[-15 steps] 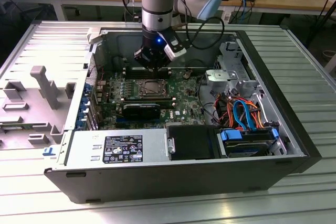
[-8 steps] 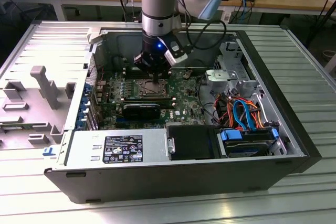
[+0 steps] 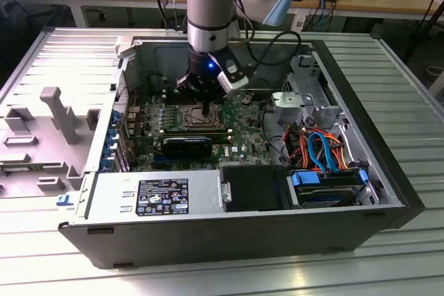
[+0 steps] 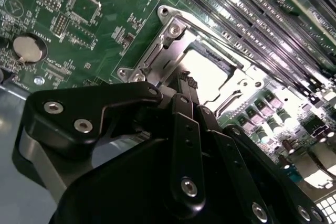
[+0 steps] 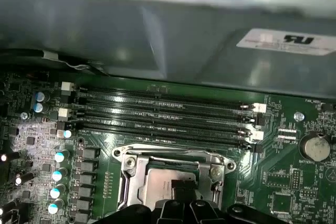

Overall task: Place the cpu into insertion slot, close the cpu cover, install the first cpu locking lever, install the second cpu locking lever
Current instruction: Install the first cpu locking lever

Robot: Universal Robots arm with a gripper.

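I'm working inside an open desktop PC case [image 3: 388, 192] lying on its side on a slatted metal bench [image 3: 388, 53]. The UR arm [image 3: 215, 5] is reaching straight down into it.

Largest items first: PSU [image 3: 152, 195] along the near edge, black fan shroud [image 3: 186, 146] beside the socket area, drive bay w/ orange and blue cables [image 3: 322, 150] toward the exterior view's right. The green motherboard [image 4: 79, 30] is carrying four long black memory slots [image 5: 163, 114] just beside the socket, plus a coin cell [image 5: 314, 147].

The gripper [image 4: 188, 82] is sitting directly over the insertion slot [image 5: 170, 174], fingers narrow and drawn together, tips at or just above the chip; I can't tell whether they're touching it. I'm judging them not to be gripping anything.

The cpu [image 4: 207, 72] is lying flat in the slot, silvery top up. The cpu cover [image 4: 170, 32] is lying down around it, framing it through its window.

Progress est.: placement looks done, cover appears closed. Lever status: can't confirm from these views, so I'm treating both locking levers as outstanding.
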